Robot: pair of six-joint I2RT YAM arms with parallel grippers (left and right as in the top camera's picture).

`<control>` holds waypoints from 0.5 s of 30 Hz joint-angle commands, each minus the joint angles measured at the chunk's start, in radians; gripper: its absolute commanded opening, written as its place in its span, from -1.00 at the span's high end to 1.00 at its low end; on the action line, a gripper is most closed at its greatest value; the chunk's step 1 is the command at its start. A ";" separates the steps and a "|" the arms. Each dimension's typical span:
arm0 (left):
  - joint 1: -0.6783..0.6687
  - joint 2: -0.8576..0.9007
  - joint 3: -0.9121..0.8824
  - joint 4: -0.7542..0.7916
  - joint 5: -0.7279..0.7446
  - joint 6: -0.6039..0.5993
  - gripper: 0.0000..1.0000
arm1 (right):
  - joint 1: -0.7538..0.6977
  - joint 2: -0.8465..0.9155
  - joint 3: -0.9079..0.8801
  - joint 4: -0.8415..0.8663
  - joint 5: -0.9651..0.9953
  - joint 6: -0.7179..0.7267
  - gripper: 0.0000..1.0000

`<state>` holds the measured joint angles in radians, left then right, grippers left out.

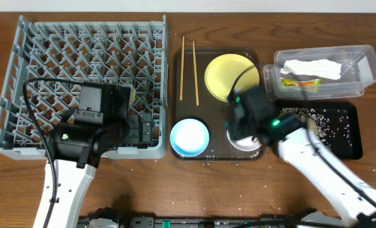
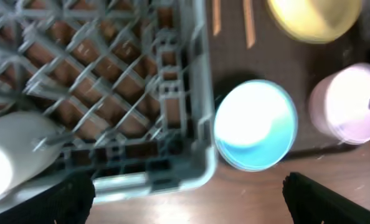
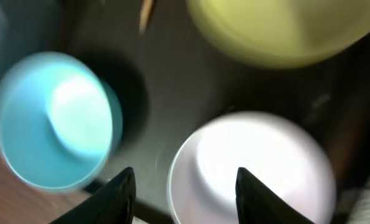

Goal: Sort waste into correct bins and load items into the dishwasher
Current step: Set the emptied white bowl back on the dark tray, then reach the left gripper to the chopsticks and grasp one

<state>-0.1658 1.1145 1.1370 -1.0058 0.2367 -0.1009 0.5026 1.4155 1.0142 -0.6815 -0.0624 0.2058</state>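
The white bowl (image 3: 253, 168) sits upright in the front right part of the brown serving tray (image 1: 216, 155), mouth up. It's round, so there's no real long axis to line up on. My right end effector (image 3: 185, 196) hangs right over it with fingers spread and nothing in them, the near rim between them.

My worry is that a pinch on that slick, thin rim slips and the bowl tips or skids into the light blue bowl (image 1: 189, 137) just beside it, or into the yellow plate (image 1: 231, 77) behind.

The chopsticks (image 1: 188, 69) lie lengthwise front to back, near the dish rack (image 1: 80, 44). The left end effector (image 2: 188, 183) is wide open over the rack's front corner and the counter (image 1: 175, 190).
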 commanded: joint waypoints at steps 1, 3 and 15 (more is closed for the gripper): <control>-0.003 -0.003 0.025 0.093 0.123 -0.143 -0.96 | -0.097 -0.040 0.156 -0.064 0.012 0.008 -0.02; -0.005 -0.001 0.025 0.173 0.148 -0.227 -0.96 | -0.154 -0.040 0.202 -0.087 -0.016 0.015 -0.04; -0.158 0.311 0.274 0.169 -0.074 -0.316 -0.71 | -0.405 -0.039 0.232 -0.068 -0.244 0.038 -0.15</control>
<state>-0.2806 1.3190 1.2854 -0.8230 0.2340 -0.3935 0.1154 1.3792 1.2362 -0.7444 -0.2256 0.2241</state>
